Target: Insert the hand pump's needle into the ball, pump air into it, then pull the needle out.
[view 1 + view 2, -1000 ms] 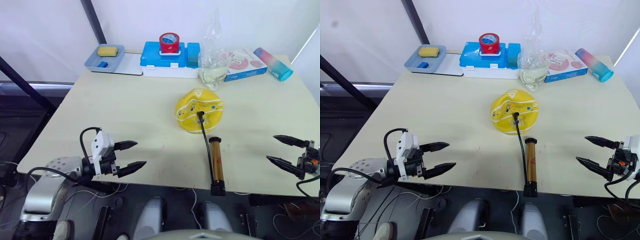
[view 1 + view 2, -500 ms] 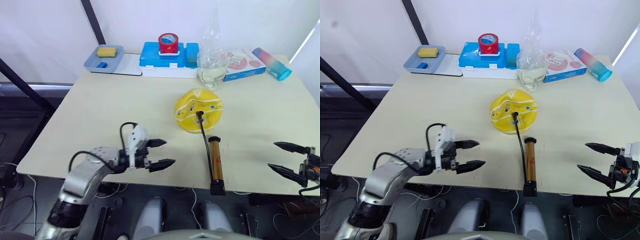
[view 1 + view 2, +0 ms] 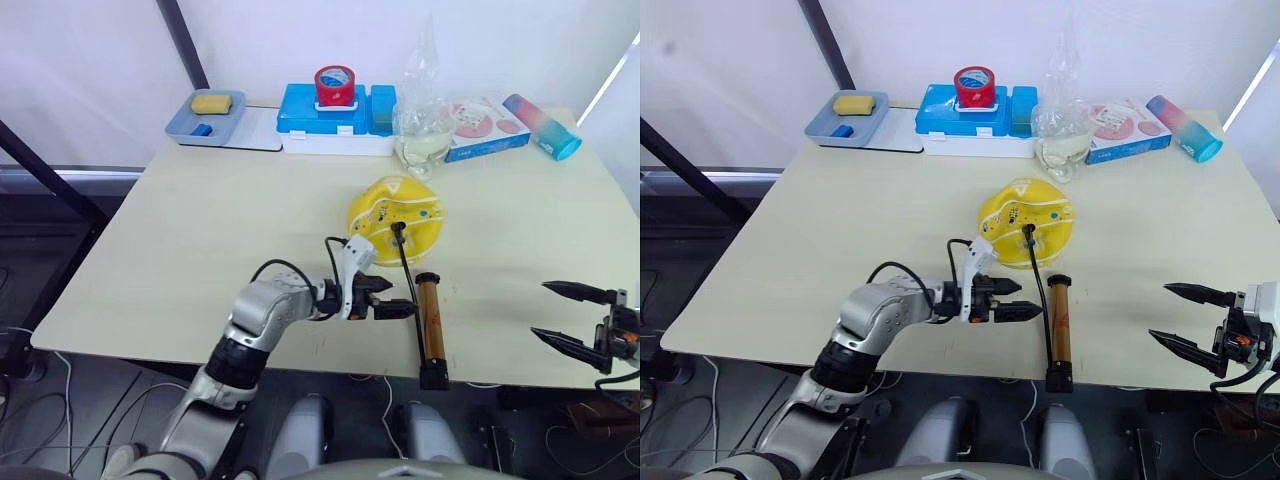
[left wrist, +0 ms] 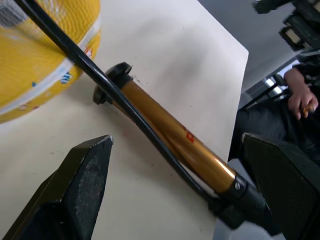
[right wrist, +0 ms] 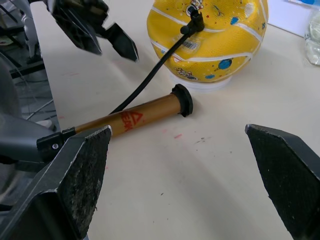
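The yellow ball (image 3: pixel 397 218) sits saggy at mid-table, right of centre. The black fitting (image 3: pixel 398 231) of the needle sits on its top; the pin itself is hidden. From there the thin black hose (image 3: pixel 410 285) runs toward me along the gold-barrelled hand pump (image 3: pixel 432 322), which lies flat near the front edge. My left gripper (image 3: pixel 402 298) is open just left of the barrel, its tips at the hose; in the left wrist view the pump (image 4: pixel 170 135) lies between its fingers (image 4: pixel 82 190). My right gripper (image 3: pixel 540 310) hangs open at the front right edge, well away from the pump (image 5: pixel 135 117).
Along the far edge stand a blue-grey tray (image 3: pixel 190 124) with a yellow sponge, a blue box (image 3: pixel 335 118) with a red tape roll on it, a clear plastic bag (image 3: pixel 425 130), a flat carton (image 3: pixel 485 128) and a pink-blue tube (image 3: pixel 543 127). A person's hand (image 4: pixel 302 100) shows beyond the table.
My left arm has swung right along the front of the table, from the left corner to the pump. The right gripper has barely moved.
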